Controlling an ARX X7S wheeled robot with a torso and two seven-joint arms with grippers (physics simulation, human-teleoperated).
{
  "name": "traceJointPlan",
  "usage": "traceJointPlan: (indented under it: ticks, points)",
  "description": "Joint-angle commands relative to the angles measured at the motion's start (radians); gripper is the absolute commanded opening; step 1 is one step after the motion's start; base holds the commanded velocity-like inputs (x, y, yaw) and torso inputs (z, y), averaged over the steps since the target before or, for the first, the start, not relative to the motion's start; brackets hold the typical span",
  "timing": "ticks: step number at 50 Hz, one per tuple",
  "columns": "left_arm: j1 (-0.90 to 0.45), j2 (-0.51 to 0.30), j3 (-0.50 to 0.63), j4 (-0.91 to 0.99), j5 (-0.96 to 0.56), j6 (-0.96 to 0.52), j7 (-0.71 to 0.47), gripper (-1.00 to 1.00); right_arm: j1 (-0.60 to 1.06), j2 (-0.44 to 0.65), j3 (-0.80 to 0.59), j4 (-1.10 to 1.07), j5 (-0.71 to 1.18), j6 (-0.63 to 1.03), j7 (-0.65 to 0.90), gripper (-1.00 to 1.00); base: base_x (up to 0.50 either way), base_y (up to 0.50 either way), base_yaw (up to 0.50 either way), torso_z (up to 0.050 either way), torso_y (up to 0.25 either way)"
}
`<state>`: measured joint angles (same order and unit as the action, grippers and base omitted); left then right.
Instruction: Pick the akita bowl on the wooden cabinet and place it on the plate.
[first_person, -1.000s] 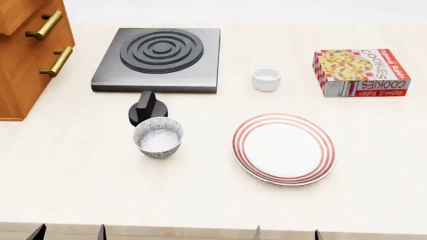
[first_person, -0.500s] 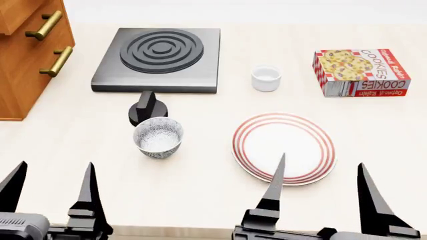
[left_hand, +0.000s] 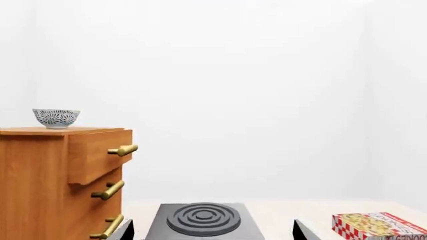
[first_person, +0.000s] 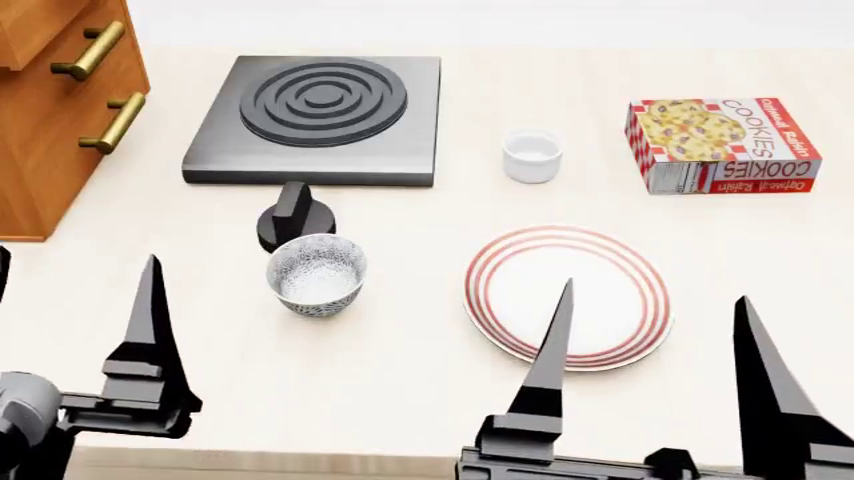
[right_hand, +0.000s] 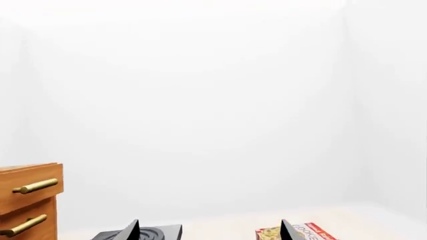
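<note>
1. While both our grippers hover over the near edge of the table (first_person: 400, 400), the akita bowl (left_hand: 56, 118) sits on top of the wooden cabinet (left_hand: 40, 185), at the far left of the scene, seen from the left wrist camera.
2. Our left gripper (first_person: 74, 330) holds nothing; one dark finger stands near the table's left front, and the other only just shows at the picture's left edge, so the jaws are spread wide.
3. Our right gripper (first_person: 654, 350) is likewise spread and empty, its inner fingertip overlapping the near rim of the plate (first_person: 567, 295) in the head view.
4. That plate lies flat on the table, right of centre.
5. A look-alike speckled bowl (first_person: 316, 274) stands upright on the table left of the plate, well apart from it, with a black knob (first_person: 294, 215) just beyond it.
6. Farther back we see a dark burner slab (first_person: 320, 118), a small white cup (first_person: 531, 156) and a cookie box (first_person: 721, 144) at far right.
</note>
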<state>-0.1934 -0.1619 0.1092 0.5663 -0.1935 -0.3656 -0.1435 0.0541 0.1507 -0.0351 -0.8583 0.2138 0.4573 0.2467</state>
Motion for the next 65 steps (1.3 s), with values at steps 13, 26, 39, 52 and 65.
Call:
traceJointPlan:
  ticks: [13,26,39,52,65]
  points:
    - [-0.257,-0.032,-0.08,0.216,-0.174,-0.411,-0.017,1.0,-0.009,0.033,-0.02,-0.083,0.011,0.022,0.027,1.0,0.0,0.0,0.0,0.0,0.0]
    - [-0.537,-0.012,-0.175,0.222,-0.35,-0.708,-0.085,1.0,-0.012,0.048,-0.024,-0.099,0.025,0.016,0.034,1.0,0.0,0.0,0.0,0.0,0.0]
    - [-0.692,0.013,-0.223,0.208,-0.456,-0.884,-0.124,1.0,-0.014,0.062,-0.028,-0.108,0.034,0.013,0.043,1.0,0.0,0.0,0.0,0.0,0.0]
    - [-0.707,0.022,-0.257,0.231,-0.527,-0.92,-0.117,1.0,-0.014,0.075,-0.036,-0.112,0.039,0.011,0.053,1.0,0.0,0.0,0.0,0.006,0.0]
    - [-0.699,0.021,-0.267,0.237,-0.563,-0.931,-0.127,1.0,-0.012,0.086,-0.041,-0.112,0.047,0.008,0.063,1.0,0.0,0.0,0.0,0.049,0.0]
